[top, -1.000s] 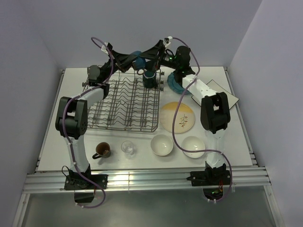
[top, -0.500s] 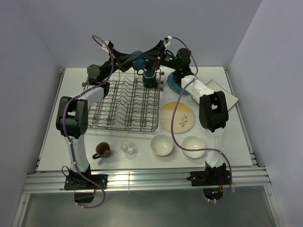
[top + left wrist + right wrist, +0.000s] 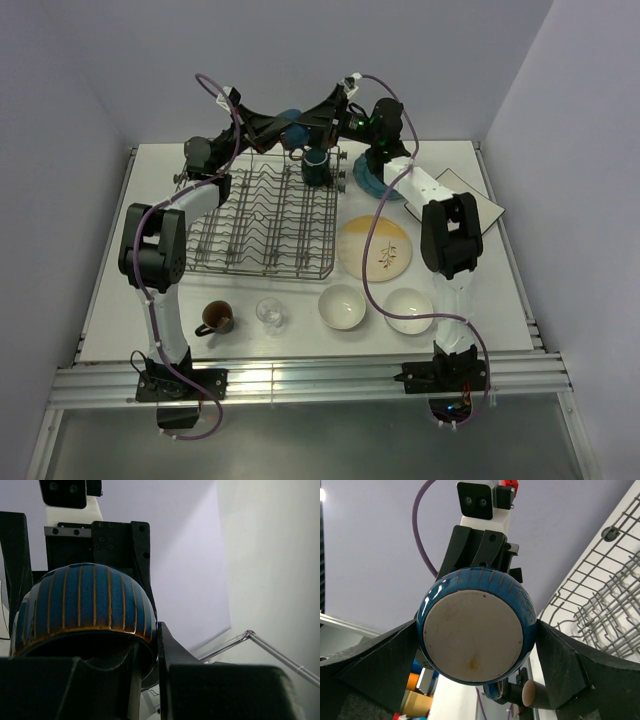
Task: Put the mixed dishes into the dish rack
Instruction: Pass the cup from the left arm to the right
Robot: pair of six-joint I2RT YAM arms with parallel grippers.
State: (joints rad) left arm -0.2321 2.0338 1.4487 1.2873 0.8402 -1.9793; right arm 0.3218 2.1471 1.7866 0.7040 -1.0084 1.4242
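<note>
Left pincer is clamped on the blue mug's rim, high over the far end of the dish rack. Right pincer gapes wide either side of its base, so it's best to close squarely before the left lets go. Racked: one dark mug. On the bench: one brown mug, one glass, two white bowls, three plates.

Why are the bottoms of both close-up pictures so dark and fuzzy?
Left wrist view: the left fingers sit close to the lens, black and out of focus; the blue mug is sharp. Right wrist view: the right fingers likewise. Top view: evenly lit, sharp.
</note>
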